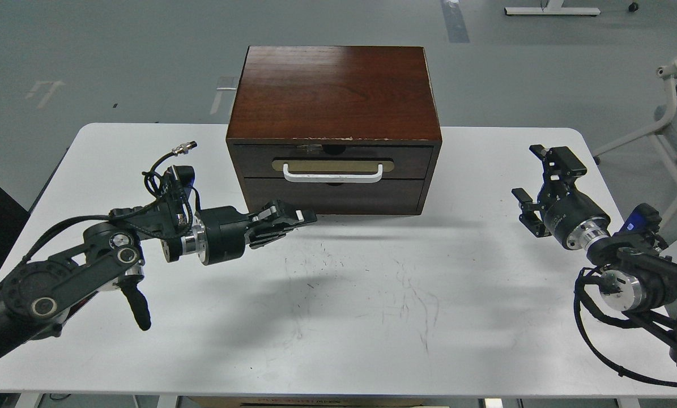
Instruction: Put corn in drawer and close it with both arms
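The drawer (412, 160) is the upper front of the dark-brown wooden box (332, 90). It sits flush with the box and shows no gap. Its white bar handle (332, 174) is free. The corn is out of view. My left gripper (301, 217) hovers in front of the box's left, just off the handle. It touches nothing, its fingers are drawn together and it holds nothing. My right gripper (536, 177) is open and empty over the table's right side, well away from the box.
The plain lower front panel (332, 195) lies under the drawer. The box stands at the back middle of the white table (372, 306). A white frame (675, 113) stands beyond the table's right edge.
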`<state>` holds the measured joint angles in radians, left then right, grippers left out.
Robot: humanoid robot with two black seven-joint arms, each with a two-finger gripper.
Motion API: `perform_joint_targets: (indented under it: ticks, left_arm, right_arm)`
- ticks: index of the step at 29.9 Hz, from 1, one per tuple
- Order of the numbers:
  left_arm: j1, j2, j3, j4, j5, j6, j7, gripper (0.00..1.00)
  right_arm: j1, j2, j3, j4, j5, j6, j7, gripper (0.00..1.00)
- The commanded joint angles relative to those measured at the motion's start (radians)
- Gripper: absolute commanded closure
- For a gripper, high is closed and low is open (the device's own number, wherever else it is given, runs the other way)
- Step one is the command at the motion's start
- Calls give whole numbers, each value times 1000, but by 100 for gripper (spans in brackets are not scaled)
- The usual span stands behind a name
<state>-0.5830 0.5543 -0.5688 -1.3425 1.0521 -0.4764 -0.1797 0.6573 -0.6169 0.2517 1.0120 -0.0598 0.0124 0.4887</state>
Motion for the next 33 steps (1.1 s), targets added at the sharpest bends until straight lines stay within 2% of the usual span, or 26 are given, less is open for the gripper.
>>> perform_joint_targets:
  ticks: [1,2,3,4,5,6,7,9,10,16,19,25,33]
  left_arm:
    - [3,44,-25,-76,-82,-12,-39,100]
    - [3,52,-32,-84,-110,-12,-53,100]
    - [3,58,-43,-89,-139,-12,-69,93]
    - [2,70,-71,-96,-203,-12,-90,76]
    - [3,78,-103,-99,-268,-12,-102,53]
    - [3,79,-121,-99,-300,-12,-103,40]
    - [3,90,-159,-98,-363,-12,-103,21]
    - [6,104,-190,-90,-417,-12,-103,16]
    - [8,122,-207,-78,-463,-12,-106,3]
    - [40,203,-215,28,-653,-12,-112,2]
    - [95,205,-218,113,-756,-12,-118,2]
    - [201,164,-261,238,-779,-12,-124,2]
    - [284,115,-352,250,-779,-12,-124,2]
  right_arm:
    - [1,-9,1,-1,2,0,0,0]
    - [-1,-9,1,-1,0,0,0,0]
    - [1,-9,1,-1,0,0,0,0]
    - [1,-11,1,-3,2,0,0,0]
    - [1,-11,7,-3,2,0,0,0]
    - [1,-11,14,-3,2,0,0,0]
    - [-1,-11,23,-4,2,0,0,0]
    - [-1,-14,30,-4,2,0,0,0]
    - [-1,-15,37,-3,2,1,0,0]
    - [-4,-11,52,-4,3,20,0,0]
    - [-7,0,78,-9,29,41,0,0]
    - [-8,26,86,-12,86,41,0,0]
    - [-22,60,66,-15,72,38,0,0]
